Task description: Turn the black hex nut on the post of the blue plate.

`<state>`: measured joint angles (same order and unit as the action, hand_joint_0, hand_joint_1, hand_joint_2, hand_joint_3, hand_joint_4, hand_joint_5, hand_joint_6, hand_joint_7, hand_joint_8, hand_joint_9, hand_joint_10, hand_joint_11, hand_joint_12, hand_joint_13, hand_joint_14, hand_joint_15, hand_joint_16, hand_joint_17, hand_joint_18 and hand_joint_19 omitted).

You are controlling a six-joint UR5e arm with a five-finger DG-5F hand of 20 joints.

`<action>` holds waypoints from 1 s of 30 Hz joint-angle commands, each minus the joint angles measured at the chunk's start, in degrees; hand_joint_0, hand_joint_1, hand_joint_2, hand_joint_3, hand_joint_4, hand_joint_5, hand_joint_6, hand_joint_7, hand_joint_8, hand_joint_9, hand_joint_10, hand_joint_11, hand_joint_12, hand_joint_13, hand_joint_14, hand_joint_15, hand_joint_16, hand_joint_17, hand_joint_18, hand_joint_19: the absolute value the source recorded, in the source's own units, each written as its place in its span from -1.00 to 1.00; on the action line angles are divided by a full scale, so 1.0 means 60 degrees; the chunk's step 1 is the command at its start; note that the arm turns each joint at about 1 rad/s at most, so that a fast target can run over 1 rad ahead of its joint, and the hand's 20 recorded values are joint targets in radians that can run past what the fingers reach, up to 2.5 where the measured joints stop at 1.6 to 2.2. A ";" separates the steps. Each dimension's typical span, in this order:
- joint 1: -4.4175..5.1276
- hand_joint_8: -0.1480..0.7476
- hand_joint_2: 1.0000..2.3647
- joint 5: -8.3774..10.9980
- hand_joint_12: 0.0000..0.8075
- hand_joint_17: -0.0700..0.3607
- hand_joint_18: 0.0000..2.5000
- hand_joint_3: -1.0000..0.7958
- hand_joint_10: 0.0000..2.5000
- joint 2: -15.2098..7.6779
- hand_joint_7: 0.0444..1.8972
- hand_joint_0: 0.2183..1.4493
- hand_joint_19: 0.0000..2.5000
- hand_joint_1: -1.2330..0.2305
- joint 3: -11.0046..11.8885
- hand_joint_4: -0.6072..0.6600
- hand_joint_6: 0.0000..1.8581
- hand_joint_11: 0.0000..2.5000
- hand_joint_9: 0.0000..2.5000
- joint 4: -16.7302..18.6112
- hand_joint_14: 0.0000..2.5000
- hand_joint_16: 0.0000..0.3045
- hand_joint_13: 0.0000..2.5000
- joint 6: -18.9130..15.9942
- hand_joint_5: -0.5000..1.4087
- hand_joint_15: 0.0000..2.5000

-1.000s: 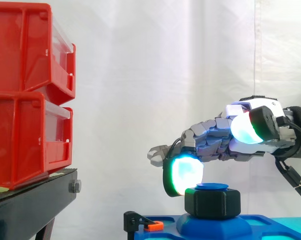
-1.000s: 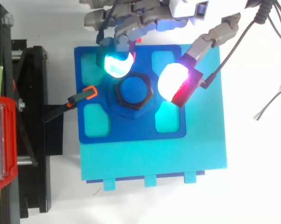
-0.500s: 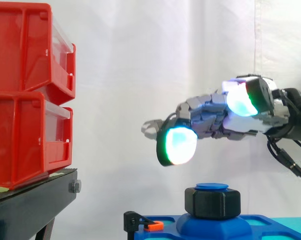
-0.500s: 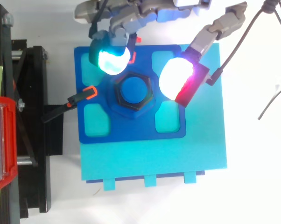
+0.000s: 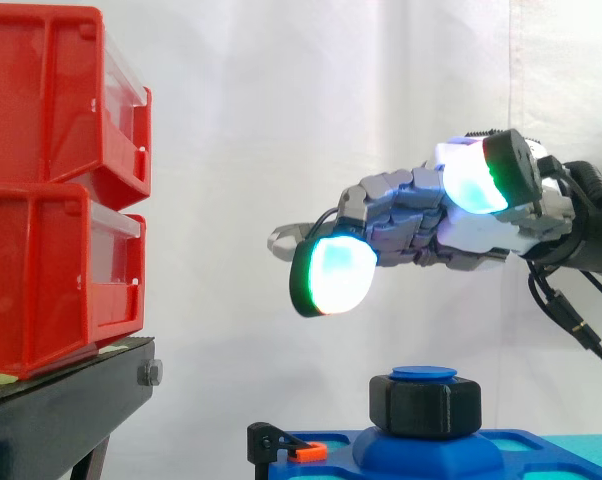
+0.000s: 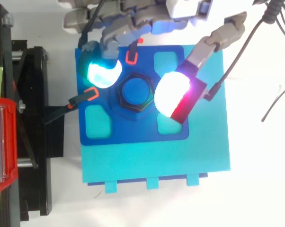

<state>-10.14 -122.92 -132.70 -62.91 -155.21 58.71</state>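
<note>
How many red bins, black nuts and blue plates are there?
Red bins: 2
Black nut: 1
Blue plate: 1
Total: 4

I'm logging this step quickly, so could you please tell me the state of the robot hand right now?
Robot hand: open, holding nothing, hovering clear above the black hex nut.

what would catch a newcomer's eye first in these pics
The hand, with brightly glowing fingertips, hovers open above the black hex nut, touching nothing. The nut sits on the post at the middle of the blue plate. Stacked red bins stand at the side view's left.
</note>
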 commanded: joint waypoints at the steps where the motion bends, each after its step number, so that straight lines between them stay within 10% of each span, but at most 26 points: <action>1: 0.0195 -0.13 -1.00 0.0506 -0.11 -0.17 -1.00 -0.44 -1.00 -0.0003 -0.17 -0.52 -0.90 0.37 -0.0326 0.34 -0.46 -1.00 -0.88 0.0351 -1.00 -0.68 -1.00 -0.0029 -0.70 -1.00; 30: 0.0444 -0.12 -1.00 0.0989 -0.11 -0.16 -1.00 -0.44 -1.00 -0.0003 -0.05 -0.53 -0.89 0.38 -0.1088 0.40 -0.46 -1.00 -0.89 0.0658 -1.00 -0.68 -1.00 -0.0088 -0.68 -1.00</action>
<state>-7.48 -117.30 -132.72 -68.96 -151.23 58.22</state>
